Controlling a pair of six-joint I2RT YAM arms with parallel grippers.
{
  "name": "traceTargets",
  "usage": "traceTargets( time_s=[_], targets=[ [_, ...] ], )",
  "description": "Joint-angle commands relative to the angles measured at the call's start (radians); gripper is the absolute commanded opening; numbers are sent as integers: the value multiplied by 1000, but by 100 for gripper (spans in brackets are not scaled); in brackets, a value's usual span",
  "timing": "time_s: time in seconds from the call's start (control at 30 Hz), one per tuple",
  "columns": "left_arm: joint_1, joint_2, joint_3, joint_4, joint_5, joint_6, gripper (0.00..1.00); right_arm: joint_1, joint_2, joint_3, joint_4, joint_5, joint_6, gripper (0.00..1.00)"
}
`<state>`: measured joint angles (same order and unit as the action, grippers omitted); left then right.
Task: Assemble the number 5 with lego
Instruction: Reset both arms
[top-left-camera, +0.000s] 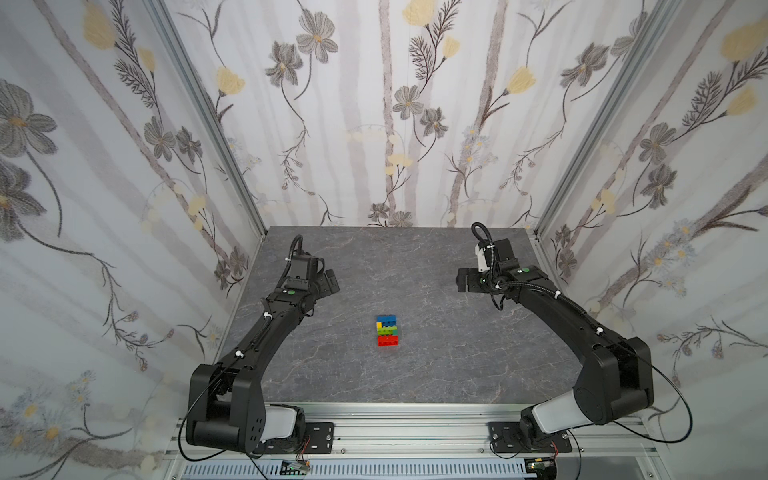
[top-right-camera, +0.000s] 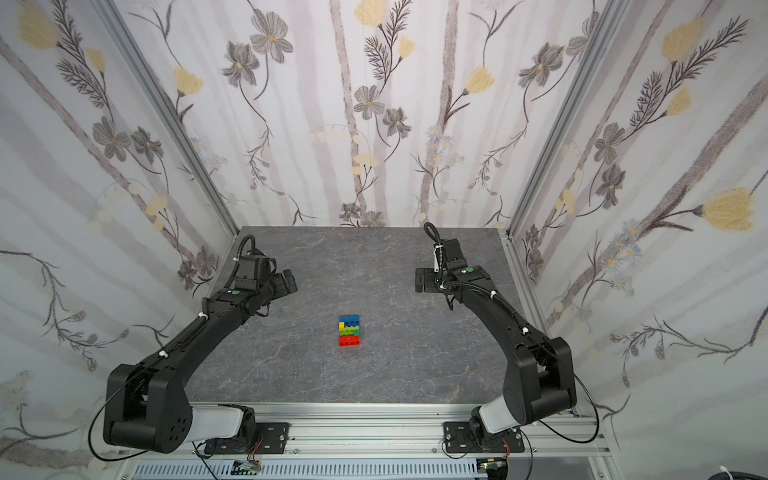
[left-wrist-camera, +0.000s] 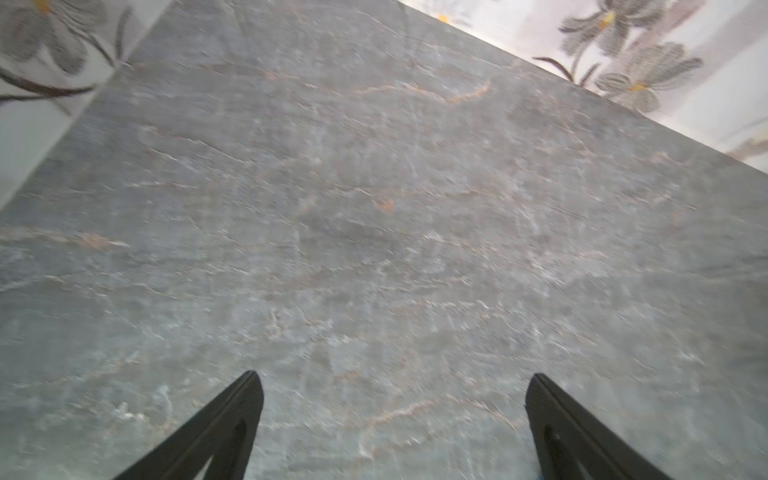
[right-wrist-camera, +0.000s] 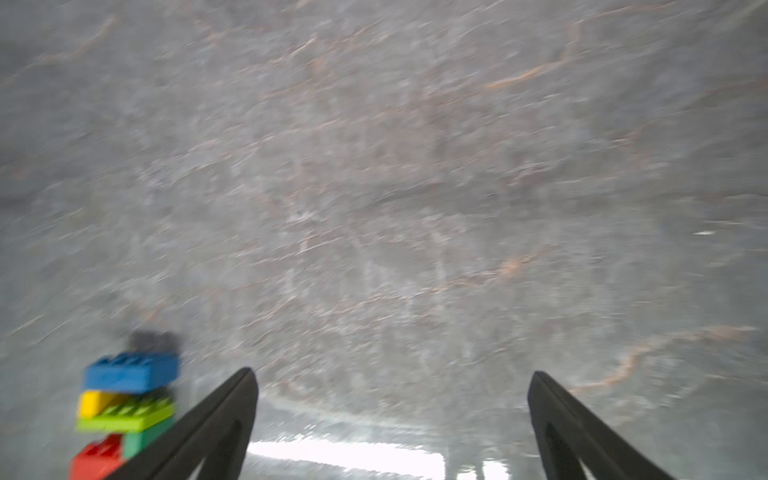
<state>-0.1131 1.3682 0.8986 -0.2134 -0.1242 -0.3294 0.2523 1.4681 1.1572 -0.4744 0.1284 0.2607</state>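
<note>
The lego stands joined as the number 5 (top-left-camera: 387, 331) (top-right-camera: 349, 331) in the middle of the grey table: a blue bar at the far end, a yellow brick, a lime-green bar, a dark green brick and a red bar nearest the front. It lies flat and nothing touches it. My left gripper (top-left-camera: 331, 279) (top-right-camera: 289, 280) hovers far to its left, open and empty (left-wrist-camera: 392, 376). My right gripper (top-left-camera: 461, 279) (top-right-camera: 419, 280) hovers far to its right, open and empty (right-wrist-camera: 392, 374). The right wrist view shows the figure (right-wrist-camera: 124, 407) blurred, beside one finger (right-wrist-camera: 216, 415).
Floral fabric walls with aluminium posts (top-left-camera: 208, 120) close in the grey marbled table (top-left-camera: 415, 374) on three sides. An aluminium rail (top-left-camera: 395, 432) with both arm bases runs along the front edge.
</note>
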Motion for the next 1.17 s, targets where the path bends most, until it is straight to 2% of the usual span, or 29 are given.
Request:
traceTargets(
  time_s=[0.0,0.07,0.13,0.27,0.37,0.47,0.5,0.53,0.57,0.6,0.63,0.67,0.8,0.83,0.87,0.9,0.93,1.13],
  targets=[
    [65,42,-66,214,-66,98,100,-34,-93,-168,244,261,-129,100],
    [98,93,-80,263,-51,115,100,-48,-153,-321,421,301,-211,100],
    [105,134,-91,305,-53,155,100,-58,-170,-413,516,323,-259,100],
    [104,185,-153,455,-75,221,100,-77,-118,-555,737,316,-261,100],
    [112,190,-284,704,-57,253,100,-78,-75,-687,1041,234,-284,100],
    [110,175,-341,799,39,294,100,-84,-7,-707,1151,146,-313,100],
    [113,159,-393,880,91,307,100,-99,-14,-722,1155,95,-313,100],
    [117,168,-473,1023,120,308,100,-116,23,-768,1263,55,-310,100],
    [115,219,-532,1205,74,302,100,-119,44,-789,1362,66,-310,100],
    [114,183,-501,1061,56,288,100,-117,23,-767,1295,64,-309,100],
    [100,206,-500,1119,31,310,100,-111,6,-751,1217,69,-313,100],
    [96,194,-498,1079,27,306,100,-99,26,-773,1300,87,-326,100],
    [95,206,-507,1125,23,310,100,-79,6,-774,1270,122,-333,100],
    [95,189,-497,1076,26,306,100,-79,16,-772,1275,111,-338,100],
    [95,203,-504,1123,22,311,100,-83,23,-757,1261,93,-339,100],
    [95,192,-500,1082,25,307,100,-94,20,-748,1236,50,-342,100],
    [95,198,-504,1113,22,310,100,-106,25,-740,1226,-8,-352,100],
    [73,194,-509,1107,-13,322,100,-112,14,-745,1225,-24,-349,100]
  ],
)
